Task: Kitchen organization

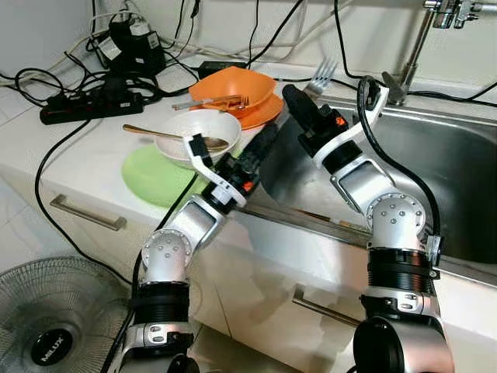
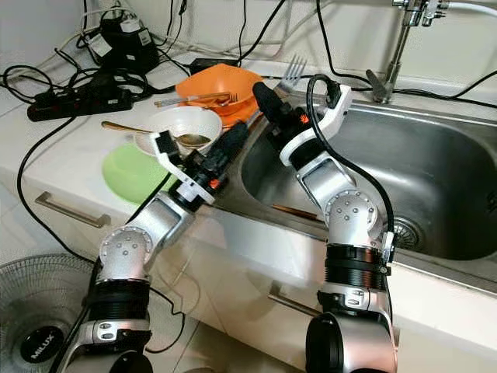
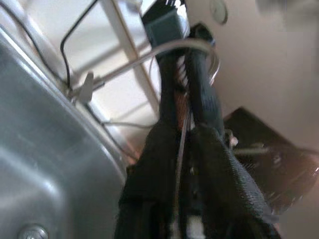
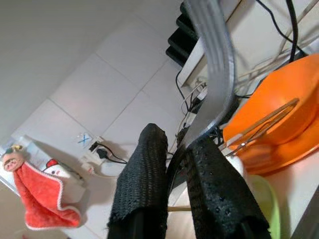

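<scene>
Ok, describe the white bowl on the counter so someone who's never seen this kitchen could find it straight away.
Start at the steel sink and look to the counter on its left, where dishes are grouped. The white bowl sits between the orange bowl behind it and the flat green plate in front. It is the only white dish, with a gold-coloured spoon resting in it.

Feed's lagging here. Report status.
Right gripper shut on silver fork, raised over sink edge. Left gripper beside it. Orange bowl, white bowl still on counter.
</scene>
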Available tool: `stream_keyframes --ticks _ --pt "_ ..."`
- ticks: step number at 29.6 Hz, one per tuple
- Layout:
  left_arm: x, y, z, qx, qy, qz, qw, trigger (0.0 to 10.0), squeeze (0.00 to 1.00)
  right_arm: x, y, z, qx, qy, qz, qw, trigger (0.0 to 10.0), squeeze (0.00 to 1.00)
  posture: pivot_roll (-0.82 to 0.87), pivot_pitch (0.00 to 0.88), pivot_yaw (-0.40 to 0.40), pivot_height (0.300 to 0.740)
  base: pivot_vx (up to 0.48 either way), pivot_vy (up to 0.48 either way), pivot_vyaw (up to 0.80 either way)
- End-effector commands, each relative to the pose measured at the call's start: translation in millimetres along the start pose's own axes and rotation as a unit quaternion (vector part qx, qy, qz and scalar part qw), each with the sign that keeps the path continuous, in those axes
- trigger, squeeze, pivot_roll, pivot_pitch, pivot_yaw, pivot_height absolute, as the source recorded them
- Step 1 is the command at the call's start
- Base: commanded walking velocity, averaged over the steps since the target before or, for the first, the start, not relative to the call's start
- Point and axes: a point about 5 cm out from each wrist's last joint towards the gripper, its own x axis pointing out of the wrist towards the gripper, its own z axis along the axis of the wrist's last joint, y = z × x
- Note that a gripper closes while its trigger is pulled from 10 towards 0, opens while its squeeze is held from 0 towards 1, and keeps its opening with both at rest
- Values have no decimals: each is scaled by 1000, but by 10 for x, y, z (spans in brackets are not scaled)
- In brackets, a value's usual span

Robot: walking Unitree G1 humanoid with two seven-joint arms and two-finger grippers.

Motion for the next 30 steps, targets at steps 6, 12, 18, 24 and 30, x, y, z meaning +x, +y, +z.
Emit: stream_keyframes --ticks 6,12,18,24,30 --pt "144 -224 16 58 23 -31 998 10000 1000 21 -66 -16 -6 5 -29 1000 0 0 -93 0 117 740 0 0 0" --pt "70 -219 147 92 31 -12 995 10000 1000 54 -132 108 -13 -27 -54 998 0 0 -79 0 117 740 0 0 0" --pt "15 -241 144 107 52 -16 993 10000 1000 62 -204 176 -22 -44 -80 996 0 0 -70 0 117 740 0 0 0" --pt "-110 -173 78 126 82 13 989 10000 1000 52 -410 365 -74 -90 -163 980 0 0 -63 0 119 740 0 0 0" --pt "-178 -128 65 137 91 32 986 10000 1000 21 -522 497 -122 -103 -197 967 0 0 -62 0 115 740 0 0 0"
